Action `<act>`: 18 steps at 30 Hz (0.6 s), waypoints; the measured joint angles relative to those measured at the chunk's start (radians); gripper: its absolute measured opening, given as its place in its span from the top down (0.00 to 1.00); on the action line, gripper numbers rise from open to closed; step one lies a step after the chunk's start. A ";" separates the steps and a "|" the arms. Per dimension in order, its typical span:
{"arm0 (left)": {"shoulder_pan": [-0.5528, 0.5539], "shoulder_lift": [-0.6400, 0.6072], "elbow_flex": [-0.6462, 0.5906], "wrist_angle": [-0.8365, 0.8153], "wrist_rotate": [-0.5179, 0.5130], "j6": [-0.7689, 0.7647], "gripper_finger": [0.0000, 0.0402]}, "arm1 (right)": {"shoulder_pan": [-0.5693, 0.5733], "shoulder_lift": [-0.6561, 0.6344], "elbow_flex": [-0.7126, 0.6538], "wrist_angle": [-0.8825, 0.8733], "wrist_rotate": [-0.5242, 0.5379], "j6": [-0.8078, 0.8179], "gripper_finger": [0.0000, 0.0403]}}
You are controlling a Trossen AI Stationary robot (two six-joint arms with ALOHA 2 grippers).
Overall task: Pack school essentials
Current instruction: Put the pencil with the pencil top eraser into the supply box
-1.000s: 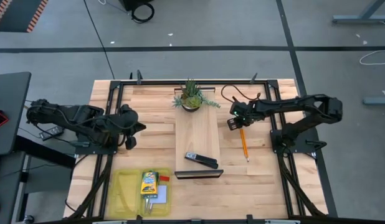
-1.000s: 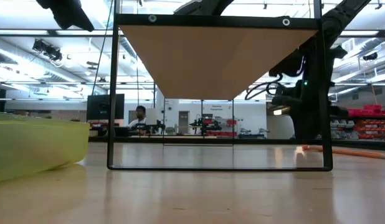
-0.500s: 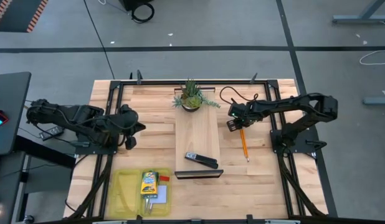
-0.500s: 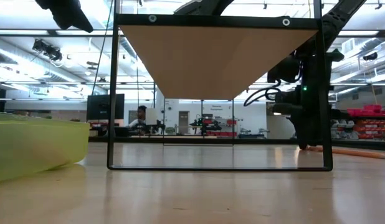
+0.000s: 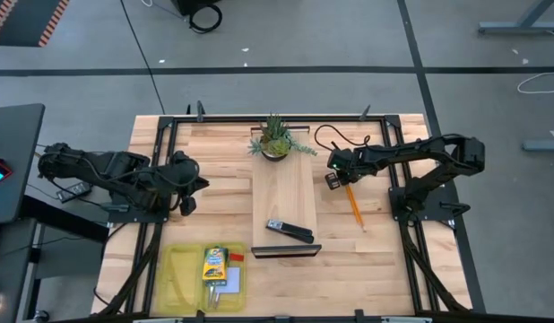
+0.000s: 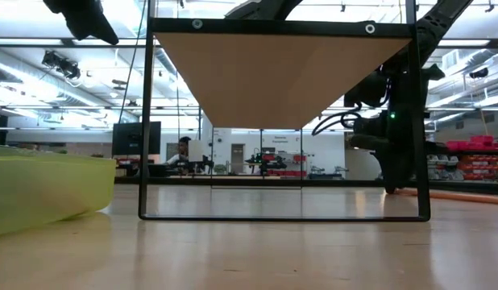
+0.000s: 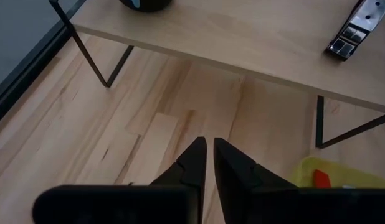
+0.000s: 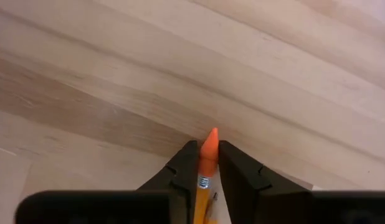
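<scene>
The whole table (image 5: 232,193) is seen from straight above in the high view. In the low view it is seen level from the tabletop, under the riser (image 6: 285,76), toward the room behind. The tabletop is viewed closely from each wrist, past that arm's fingers. The riser and the tray (image 5: 183,278) are shared by the high, low and left wrist views.

Black stapler (image 5: 289,231), potted plant (image 5: 275,138)

bare tabletop (image 5: 223,193) between the arms, raised board (image 5: 283,202) centre, stapler (image 5: 289,231) and plant (image 5: 275,139) on it
</scene>
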 joint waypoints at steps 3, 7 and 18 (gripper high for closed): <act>0.000 0.000 0.000 0.000 0.000 0.000 0.91 | 0.008 0.001 0.000 0.002 0.010 -0.005 0.86; 0.000 0.000 0.000 0.000 0.000 0.000 0.90 | 0.016 -0.002 -0.001 0.002 0.018 0.000 0.88; 0.000 0.000 0.000 0.002 0.000 0.000 0.91 | 0.015 -0.104 -0.006 -0.043 0.012 0.030 0.88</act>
